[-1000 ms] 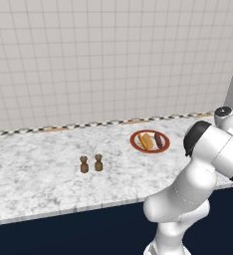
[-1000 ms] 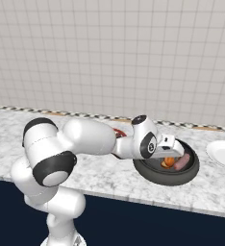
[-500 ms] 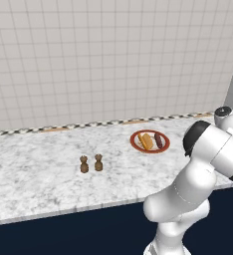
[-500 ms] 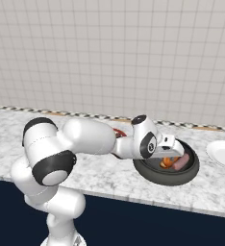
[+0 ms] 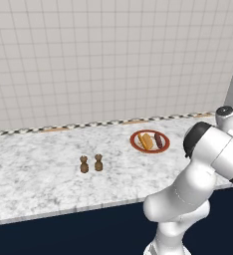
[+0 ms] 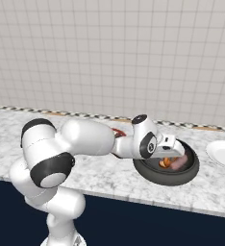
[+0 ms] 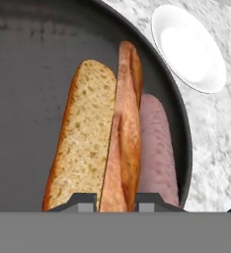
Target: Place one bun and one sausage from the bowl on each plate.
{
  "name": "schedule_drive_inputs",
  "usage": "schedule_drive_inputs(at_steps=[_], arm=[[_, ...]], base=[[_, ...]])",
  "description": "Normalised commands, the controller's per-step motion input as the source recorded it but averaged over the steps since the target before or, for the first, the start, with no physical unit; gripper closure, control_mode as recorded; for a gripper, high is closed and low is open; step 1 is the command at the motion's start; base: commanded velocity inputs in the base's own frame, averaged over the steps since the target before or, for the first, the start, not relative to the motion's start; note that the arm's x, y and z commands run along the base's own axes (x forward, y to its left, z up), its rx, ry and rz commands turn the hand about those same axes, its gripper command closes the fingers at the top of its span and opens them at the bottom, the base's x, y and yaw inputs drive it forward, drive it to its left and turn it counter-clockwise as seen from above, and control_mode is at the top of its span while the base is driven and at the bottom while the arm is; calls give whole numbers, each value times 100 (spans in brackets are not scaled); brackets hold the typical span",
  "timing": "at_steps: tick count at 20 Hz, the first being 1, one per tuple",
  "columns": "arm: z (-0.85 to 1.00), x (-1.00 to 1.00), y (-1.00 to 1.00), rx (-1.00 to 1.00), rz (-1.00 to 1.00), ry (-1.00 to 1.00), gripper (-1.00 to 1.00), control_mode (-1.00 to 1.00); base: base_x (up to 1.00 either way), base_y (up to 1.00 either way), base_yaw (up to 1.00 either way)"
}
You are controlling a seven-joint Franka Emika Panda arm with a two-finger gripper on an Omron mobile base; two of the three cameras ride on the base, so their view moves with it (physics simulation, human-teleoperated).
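The dark bowl (image 7: 28, 99) holds a bun (image 7: 88, 133) with a tan cut face and an orange crust, and a pinkish sausage (image 7: 157, 143) lies along its right side. My gripper (image 7: 116, 201) is down in the bowl (image 6: 167, 178), its tips pressed against either side of the bun's orange half. From the right base the bun (image 6: 165, 163) and sausage (image 6: 178, 163) peek out under the hand (image 6: 171, 151). The red-rimmed plate (image 5: 133, 142) carries another bun (image 5: 146, 141) and sausage (image 5: 159, 140). Just past the bowl, the white plate (image 7: 189, 47) (image 6: 223, 153) is bare.
Two small brown shakers (image 5: 91, 163) stand on the marble counter, left of the red-rimmed plate. A tiled wall runs behind the counter. The counter's front edge lies just below the bowl in the right base view.
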Motion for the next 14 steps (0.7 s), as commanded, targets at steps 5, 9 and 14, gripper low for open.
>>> schedule_drive_inputs(at_steps=[5, 9, 14], arm=[[48, -2, 0, 8, 0, -1, 100, -100], [53, 0, 0, 12, 0, 0, 100, -100], [37, 0, 0, 21, 0, 1, 100, -100]], base=[[0, 0, 0], [0, 0, 0], [0, 0, 0]])
